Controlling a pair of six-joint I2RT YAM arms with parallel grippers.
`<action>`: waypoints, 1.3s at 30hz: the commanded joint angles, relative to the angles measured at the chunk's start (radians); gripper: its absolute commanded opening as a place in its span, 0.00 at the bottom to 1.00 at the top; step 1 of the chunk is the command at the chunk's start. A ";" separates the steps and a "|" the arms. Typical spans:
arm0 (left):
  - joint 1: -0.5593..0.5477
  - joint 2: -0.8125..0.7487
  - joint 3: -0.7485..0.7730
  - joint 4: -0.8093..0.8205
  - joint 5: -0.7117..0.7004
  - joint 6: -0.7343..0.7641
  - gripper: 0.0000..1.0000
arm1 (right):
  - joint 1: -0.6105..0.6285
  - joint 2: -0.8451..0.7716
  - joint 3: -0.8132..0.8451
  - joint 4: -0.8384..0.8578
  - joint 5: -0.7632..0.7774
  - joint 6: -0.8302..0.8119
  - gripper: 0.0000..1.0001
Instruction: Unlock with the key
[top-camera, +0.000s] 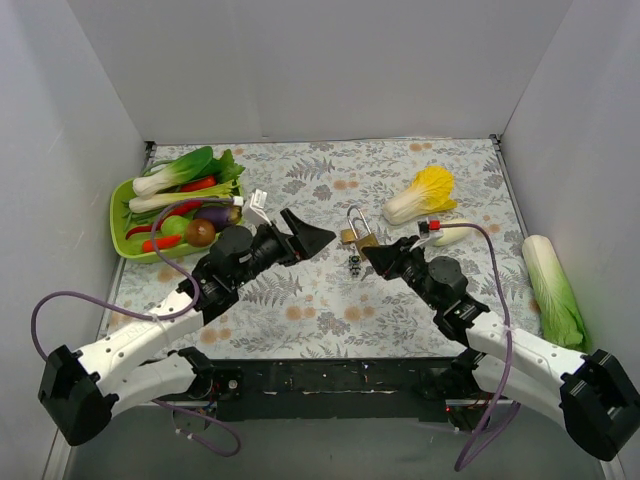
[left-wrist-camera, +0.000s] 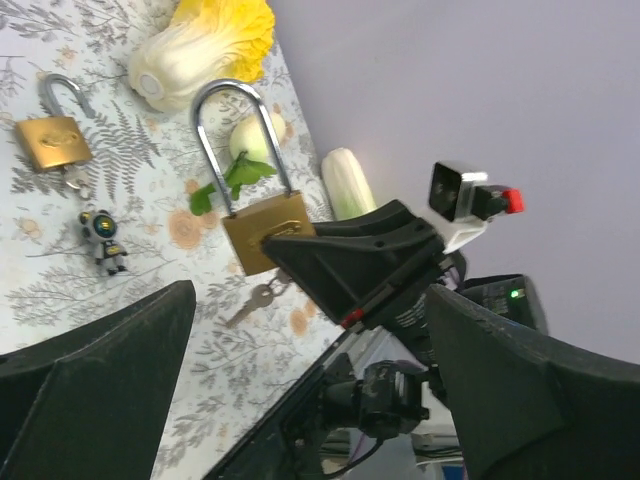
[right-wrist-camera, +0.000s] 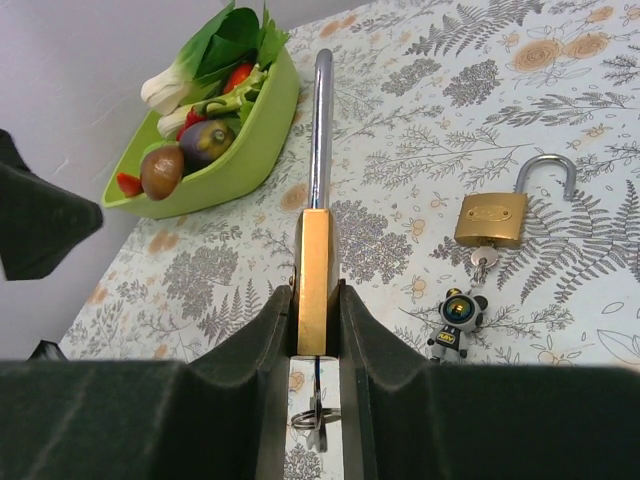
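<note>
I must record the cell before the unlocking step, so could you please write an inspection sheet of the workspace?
Surface: floral cloth, flat.
Job's things: brass padlock held upright; key hangs beneath it.
Clutter: second padlock, shackle open, with astronaut charm; green tray of vegetables; yellow cabbage; green cabbage.
Grippers: right gripper fingers shut on the brass padlock; left gripper open, empty.
Cables: purple cables loop beside both arms.
Surroundings: plain walls on three sides.
</note>
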 joint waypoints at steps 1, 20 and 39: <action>0.118 0.070 0.034 -0.007 0.288 0.160 0.98 | -0.097 -0.021 0.076 0.124 -0.279 0.036 0.01; 0.177 0.133 -0.021 0.120 0.333 0.104 0.51 | -0.193 -0.018 0.139 0.194 -0.603 0.188 0.01; 0.170 0.223 -0.038 0.231 0.307 -0.017 0.27 | -0.177 0.011 0.114 0.213 -0.603 0.162 0.01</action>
